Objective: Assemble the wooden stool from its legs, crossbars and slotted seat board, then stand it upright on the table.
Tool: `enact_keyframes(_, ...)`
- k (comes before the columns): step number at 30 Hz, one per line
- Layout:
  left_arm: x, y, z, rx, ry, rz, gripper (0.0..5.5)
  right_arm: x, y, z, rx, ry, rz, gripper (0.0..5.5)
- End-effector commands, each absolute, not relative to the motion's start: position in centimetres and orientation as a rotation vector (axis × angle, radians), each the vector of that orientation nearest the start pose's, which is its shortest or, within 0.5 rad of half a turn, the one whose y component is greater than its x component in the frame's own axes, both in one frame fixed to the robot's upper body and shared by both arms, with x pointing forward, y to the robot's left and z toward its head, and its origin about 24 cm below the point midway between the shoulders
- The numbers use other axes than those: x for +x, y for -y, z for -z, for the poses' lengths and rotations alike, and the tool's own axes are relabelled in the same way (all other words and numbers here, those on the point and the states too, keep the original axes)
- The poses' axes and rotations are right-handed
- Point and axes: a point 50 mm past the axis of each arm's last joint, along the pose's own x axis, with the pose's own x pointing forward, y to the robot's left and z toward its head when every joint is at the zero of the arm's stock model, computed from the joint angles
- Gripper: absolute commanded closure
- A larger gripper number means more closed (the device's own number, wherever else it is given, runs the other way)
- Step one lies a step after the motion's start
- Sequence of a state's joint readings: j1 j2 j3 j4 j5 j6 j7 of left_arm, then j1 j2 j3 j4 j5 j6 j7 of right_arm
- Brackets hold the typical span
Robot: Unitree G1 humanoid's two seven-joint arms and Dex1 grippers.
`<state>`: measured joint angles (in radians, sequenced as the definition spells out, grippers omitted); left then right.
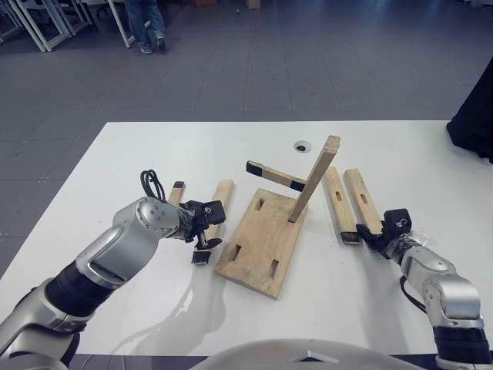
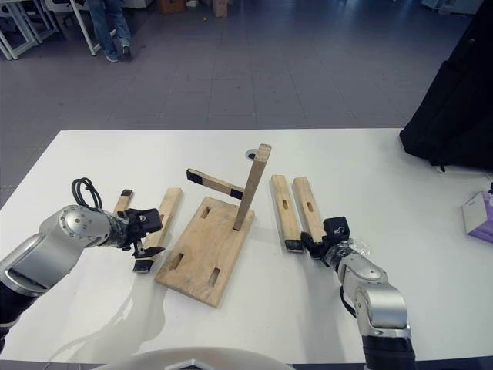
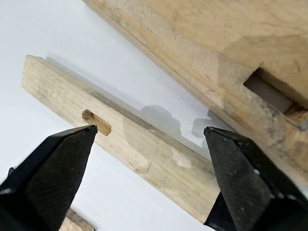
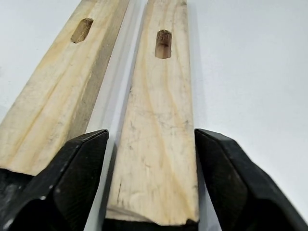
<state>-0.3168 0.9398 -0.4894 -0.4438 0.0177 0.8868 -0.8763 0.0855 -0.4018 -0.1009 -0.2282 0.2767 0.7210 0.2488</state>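
- Left wrist view: our left tool (image 3: 150, 132) is wide open and empty, with a finger on either side of a loose leg (image 3: 120, 139) just beside the seat board (image 1: 258, 239). We judge it is not lined up to grasp.
- Our right tool (image 4: 151, 134), also open and empty, straddles the outer leg (image 4: 156, 144) of the pair to the right of the board.
- The board lies flat mid-counter (image 1: 139, 154), pale wood with rectangular slots. A planted leg (image 1: 314, 179) leans in one slot, and a black-tipped crossbar (image 1: 276, 176) juts from it.
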Motion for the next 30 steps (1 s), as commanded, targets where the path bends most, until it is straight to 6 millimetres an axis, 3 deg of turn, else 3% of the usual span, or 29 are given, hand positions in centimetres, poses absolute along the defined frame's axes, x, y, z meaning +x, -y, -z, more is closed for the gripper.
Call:
enact_keyframes(1, 23.3, -18.5, -8.6, 0.969, -0.785, 0.96, 1.38, 22.3, 22.5, -3.0, -0.02, -0.584, -0.155, 2.9)
enact_keyframes(5, 21.9, -17.1, -8.0, 0.993, -0.786, 1.061, 1.38, 23.5, 22.5, -4.4, -0.006, -0.511, -0.133, 3.47)
enact_keyframes(7, 21.2, -16.6, -7.9, 1.004, -0.792, 1.114, 1.38, 24.2, 22.6, -5.6, 0.004, -0.462, -0.118, 3.48)
enact_keyframes(12, 21.7, -13.0, -10.1, 0.886, -0.636, 1.176, 1.38, 25.7, 22.9, -8.5, 0.022, -0.35, -0.082, 3.48)
enact_keyframes(19, 22.8, -13.3, -11.8, 0.802, -0.619, 1.128, 1.38, 26.5, 23.6, -12.3, 0.03, -0.203, -0.056, 3.48)
enact_keyframes(27, 20.3, -15.5, -16.3, 0.285, -0.603, 1.316, 1.38, 27.4, 21.9, -21.9, 0.091, 0.104, -0.282, 3.48)
enact_keyframes(30, 21.1, -15.2, -19.5, 0.03, -0.409, 1.377, 1.38, 27.3, 20.5, -24.0, 0.118, 0.165, -0.412, 3.48)
